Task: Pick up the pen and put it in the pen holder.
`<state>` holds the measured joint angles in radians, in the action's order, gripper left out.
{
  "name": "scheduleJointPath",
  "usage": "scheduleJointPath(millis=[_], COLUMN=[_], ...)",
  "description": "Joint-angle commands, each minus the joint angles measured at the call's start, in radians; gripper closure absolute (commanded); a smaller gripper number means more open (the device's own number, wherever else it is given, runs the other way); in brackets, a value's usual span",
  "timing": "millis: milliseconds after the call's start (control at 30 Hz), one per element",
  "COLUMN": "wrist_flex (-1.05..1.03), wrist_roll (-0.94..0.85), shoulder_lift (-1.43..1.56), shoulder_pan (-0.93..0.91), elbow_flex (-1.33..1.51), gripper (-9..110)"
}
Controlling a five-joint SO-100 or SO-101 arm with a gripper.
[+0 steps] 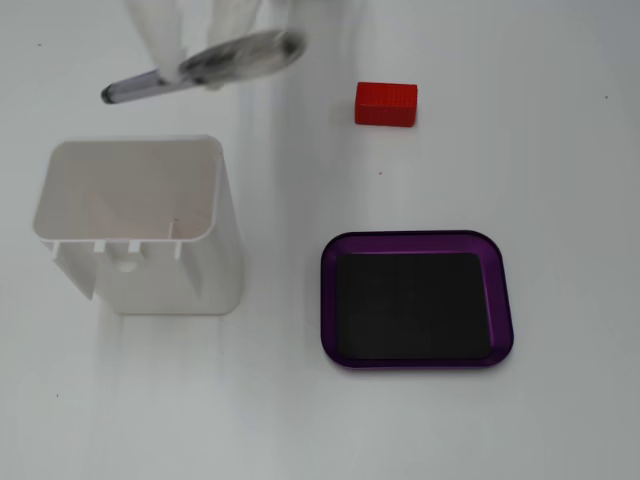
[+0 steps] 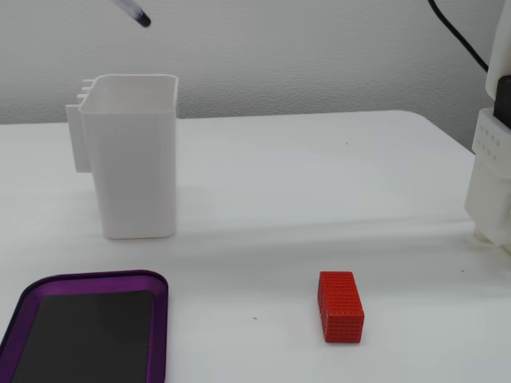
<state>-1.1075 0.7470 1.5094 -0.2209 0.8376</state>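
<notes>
The pen (image 1: 232, 56) is dark and blurred by motion, lying slantwise near the top left of a fixed view. It hangs in the air, and only its dark tip (image 2: 139, 16) shows at the top edge of another fixed view, above and slightly left of the holder. My gripper (image 1: 195, 60) shows as blurred white fingers (image 1: 160, 35) closed around the pen's middle. The white rectangular pen holder (image 1: 215, 250) stands upright and open-topped, with nothing visible inside. It also shows at the left in the other fixed view (image 2: 136, 175).
A red block (image 1: 386, 103) lies right of the pen and also shows near the front (image 2: 341, 306). A purple tray with a dark inset (image 1: 418, 243) sits right of the holder (image 2: 160, 287). The arm's white base (image 2: 489, 183) stands at the right edge.
</notes>
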Motion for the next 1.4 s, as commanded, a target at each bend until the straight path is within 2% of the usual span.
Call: scheduleJointPath(millis=[0, 1233, 1367], wrist_flex=[-0.017, -0.087, -0.158], wrist_roll=[0.006, -0.014, -0.146], shoulder_lift=[-0.017, -0.017, 0.006], shoulder_pan=[-0.012, -0.044, -0.035], elbow_flex=[-0.044, -0.058, -0.097], gripper=[102, 98, 98])
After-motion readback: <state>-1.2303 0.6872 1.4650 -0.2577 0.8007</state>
